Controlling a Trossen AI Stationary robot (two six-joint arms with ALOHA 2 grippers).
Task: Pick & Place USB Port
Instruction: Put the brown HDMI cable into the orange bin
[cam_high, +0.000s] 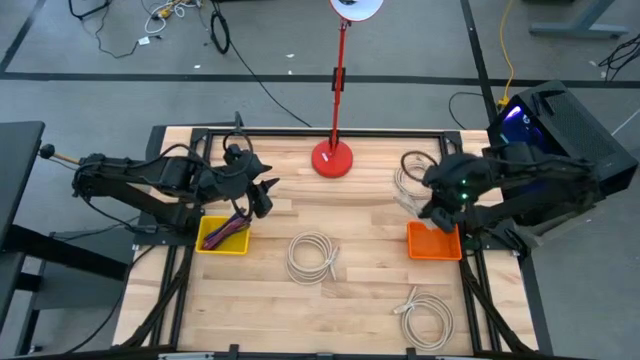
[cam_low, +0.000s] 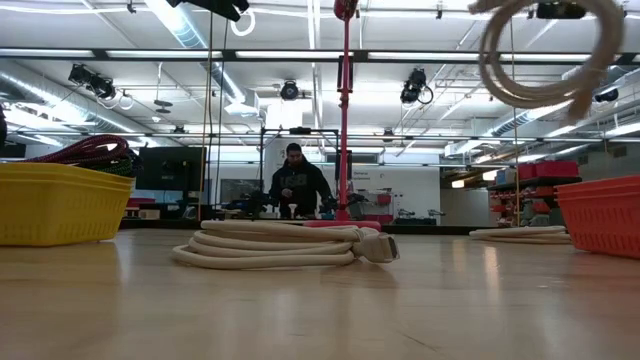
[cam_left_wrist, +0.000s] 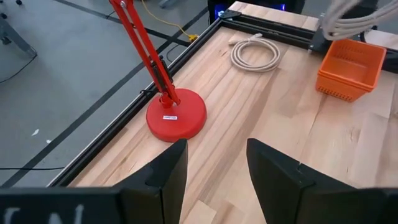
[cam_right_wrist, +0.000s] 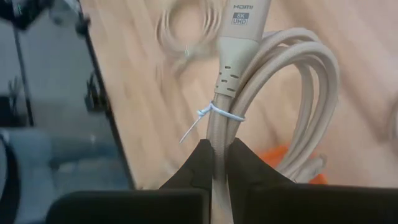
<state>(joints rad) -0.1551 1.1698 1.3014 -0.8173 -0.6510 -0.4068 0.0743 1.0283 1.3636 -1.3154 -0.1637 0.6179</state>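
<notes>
Over the orange bin (cam_high: 434, 243), right end effector (cam_right_wrist: 217, 155) is hanging raised off the bench (cam_high: 330, 300), pinching a beige coiled cable (cam_right_wrist: 273, 93). Left end effector (cam_left_wrist: 211, 168) is hovering partly open near the yellow bin (cam_high: 222, 238).

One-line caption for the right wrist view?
Right gripper shut on a coiled beige HDMI cable, held above the orange bin.
</notes>
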